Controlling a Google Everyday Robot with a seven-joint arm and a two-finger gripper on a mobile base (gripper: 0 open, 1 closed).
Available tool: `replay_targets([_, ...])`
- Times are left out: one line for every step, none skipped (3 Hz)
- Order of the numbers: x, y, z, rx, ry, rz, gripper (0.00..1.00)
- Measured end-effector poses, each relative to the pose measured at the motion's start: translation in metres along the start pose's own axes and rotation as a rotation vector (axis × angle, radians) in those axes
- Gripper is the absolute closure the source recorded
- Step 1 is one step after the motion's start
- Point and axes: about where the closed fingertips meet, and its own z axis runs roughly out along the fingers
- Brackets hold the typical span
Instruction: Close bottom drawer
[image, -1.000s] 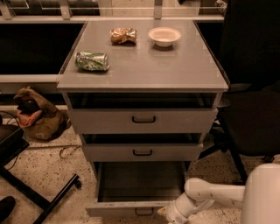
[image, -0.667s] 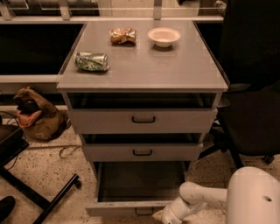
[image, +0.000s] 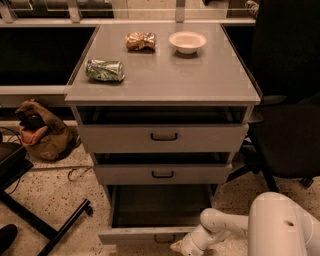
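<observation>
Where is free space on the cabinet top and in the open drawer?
The cabinet top is bare along the front and right, in front of the bowl; the can and snack bag crowd the back left. The bottom drawer looks bare inside; the gripper sits at its front right.

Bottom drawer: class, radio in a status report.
Gripper low at the bottom drawer front, right end. Drawer open, well out. Nothing visible blocking it.

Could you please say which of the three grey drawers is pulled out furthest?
The bottom grey metal drawer, its tray exposed; the top and middle barely protrude. The white arm's gripper is at its front.
</observation>
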Motion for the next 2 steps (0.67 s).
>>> replay_targets([0.0,-0.017,-0.011,0.034,-0.022,0.005,0.0])
replay_targets([0.001,-0.041,-0.024,0.085,-0.033,0.009,0.0])
